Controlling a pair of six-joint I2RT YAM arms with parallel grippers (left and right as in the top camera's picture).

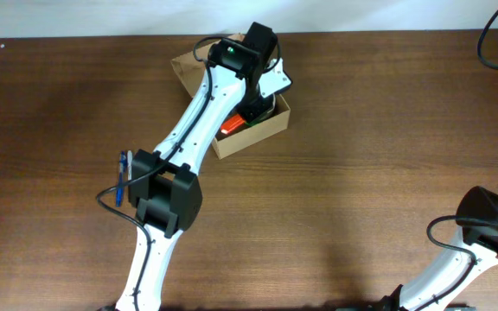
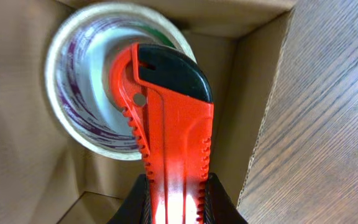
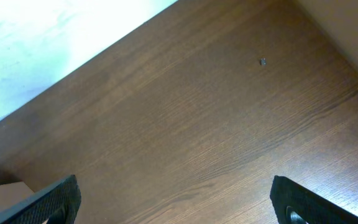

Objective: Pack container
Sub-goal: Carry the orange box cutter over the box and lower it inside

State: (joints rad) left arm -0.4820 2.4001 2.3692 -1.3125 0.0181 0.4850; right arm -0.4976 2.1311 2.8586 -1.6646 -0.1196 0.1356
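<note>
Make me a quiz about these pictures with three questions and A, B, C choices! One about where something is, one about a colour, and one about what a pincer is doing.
1. Where is the tape roll?
A) inside the cardboard box
B) on the floor
C) in the right pincer

2. What colour is the body of the utility knife?
A) blue
B) orange-red
C) green

3. What is the right pincer doing?
A) gripping a pen
B) gripping a tape roll
C) standing open and holding nothing

Answers:
1 A: in the left wrist view the box's walls stand all round the roll.
2 B: the knife's body is bright orange-red, with a black tip.
3 C: its jaws are wide apart with only the table showing between them.
</note>
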